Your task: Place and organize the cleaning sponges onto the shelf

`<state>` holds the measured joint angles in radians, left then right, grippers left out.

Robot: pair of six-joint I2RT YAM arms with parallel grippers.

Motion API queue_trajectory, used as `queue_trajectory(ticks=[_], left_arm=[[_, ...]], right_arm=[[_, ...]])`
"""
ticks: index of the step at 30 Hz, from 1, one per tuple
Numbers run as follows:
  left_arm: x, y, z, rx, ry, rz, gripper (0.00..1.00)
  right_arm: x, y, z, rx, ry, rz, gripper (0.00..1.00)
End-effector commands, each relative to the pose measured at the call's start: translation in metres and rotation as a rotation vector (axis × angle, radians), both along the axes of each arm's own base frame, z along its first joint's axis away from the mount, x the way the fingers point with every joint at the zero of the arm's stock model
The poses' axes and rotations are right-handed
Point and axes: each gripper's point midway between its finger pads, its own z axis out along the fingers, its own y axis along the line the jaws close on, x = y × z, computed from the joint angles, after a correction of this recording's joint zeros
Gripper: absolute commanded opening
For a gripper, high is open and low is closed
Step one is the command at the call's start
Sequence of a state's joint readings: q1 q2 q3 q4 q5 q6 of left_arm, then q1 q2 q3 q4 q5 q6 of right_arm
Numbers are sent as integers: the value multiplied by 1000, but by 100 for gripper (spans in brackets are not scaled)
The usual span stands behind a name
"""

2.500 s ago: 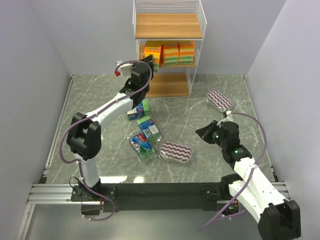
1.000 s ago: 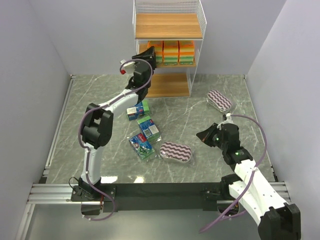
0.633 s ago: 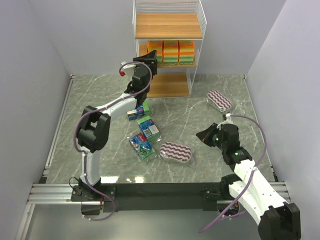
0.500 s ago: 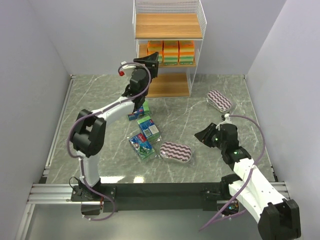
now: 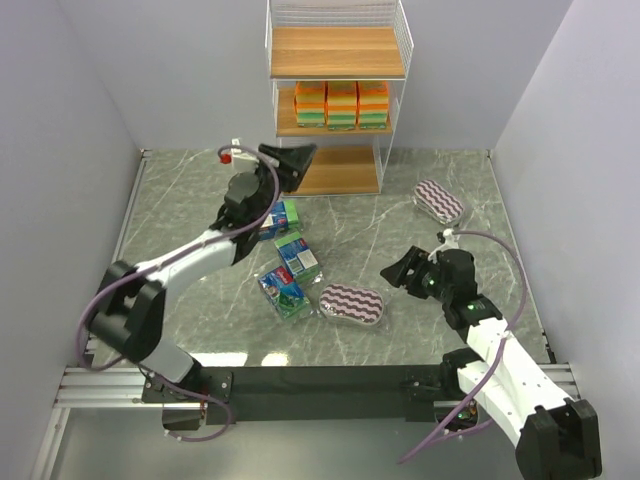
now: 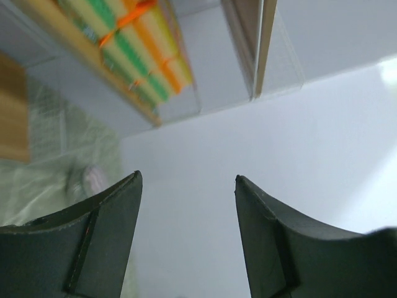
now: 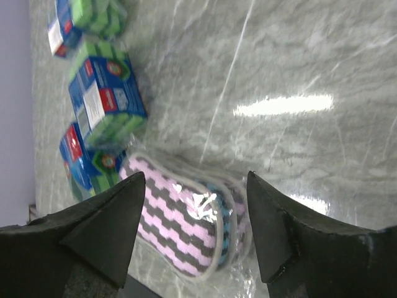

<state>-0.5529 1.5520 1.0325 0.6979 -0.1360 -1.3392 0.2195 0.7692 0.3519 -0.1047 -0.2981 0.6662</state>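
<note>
The sponges come in three kinds. Three orange sponge packs [image 5: 341, 105], each a block with yellow and green layers, stand side by side in a neat row on the middle board of the shelf [image 5: 340, 12], a tall narrow rack of white wire and brown wood at the far edge of the table [image 5: 200, 190]. Its top board [image 5: 337, 52] and bottom board [image 5: 337, 172] carry nothing. Three blue-green packs [image 5: 297, 254], wrapped in clear film with printed labels, lie loose on the table in a ragged line running from the foot of the shelf toward the near edge, close together and at different angles. Just right of the nearest one lies a striped pad [image 5: 351, 303], an oval in clear wrap with purple and white wavy bands. A second striped pad [image 5: 438, 200] lies well apart, on the right side of the table near the shelf's right leg. The left gripper [image 5: 303, 158] hangs in the air in front of the bottom tier, pointing right, past the shelf; its wrist view shows the fingers [image 6: 99, 242] spread apart with nothing between them, and the orange packs above. The right gripper [image 5: 395, 268] sits low, near the right end of the first striped pad, its jaws apart and empty; through the gap the wrist camera sees that pad lying on the table.
</note>
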Motion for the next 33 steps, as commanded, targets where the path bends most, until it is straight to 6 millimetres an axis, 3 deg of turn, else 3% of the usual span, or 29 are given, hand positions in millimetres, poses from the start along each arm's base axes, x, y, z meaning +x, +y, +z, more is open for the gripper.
queue_trajectory(ticks=[1,2,4,5,7,8,10,11,15,19,20,21,22,25,30,33], left_arm=[[-56,2,13,180,-140,-128,67],[-66,3,7,211,-139,-153,67],[-82,9,-28,302,-69,-180,67],[-94,16,-23,324,-91,-179,67],[-108,24,-49,380,-33,-199,67],[-118,30,-43,385,-53,-195,67],[-130,34,-57,401,-24,-218,67],[-138,39,-49,390,-46,-215,67],[-150,47,-60,407,-30,-219,67],[-155,54,-77,463,7,-215,67],[-157,54,-78,466,2,-222,67],[-159,53,-80,468,5,-230,67],[-160,53,-84,469,14,-235,67],[-162,54,-87,478,15,-244,66],[-163,59,-86,490,12,-225,67],[-164,60,-82,497,4,-225,66]], right_arm=[[-22,7,-21,-4,68,93,74],[-27,8,-26,0,87,103,74],[-39,11,-42,11,141,114,76],[-42,13,-45,17,155,116,76],[-51,22,-52,27,199,137,76],[-54,23,-55,18,213,135,76],[-60,32,-56,15,225,157,75],[-60,36,-55,17,218,161,73],[-61,46,-58,28,234,173,53],[-62,49,-68,24,287,180,41],[-60,50,-68,29,286,181,32],[-60,50,-69,25,291,178,4],[-58,50,-67,25,288,172,0],[-46,43,-49,19,244,120,0],[-15,23,5,93,99,-3,0],[0,14,22,112,61,-52,0]])
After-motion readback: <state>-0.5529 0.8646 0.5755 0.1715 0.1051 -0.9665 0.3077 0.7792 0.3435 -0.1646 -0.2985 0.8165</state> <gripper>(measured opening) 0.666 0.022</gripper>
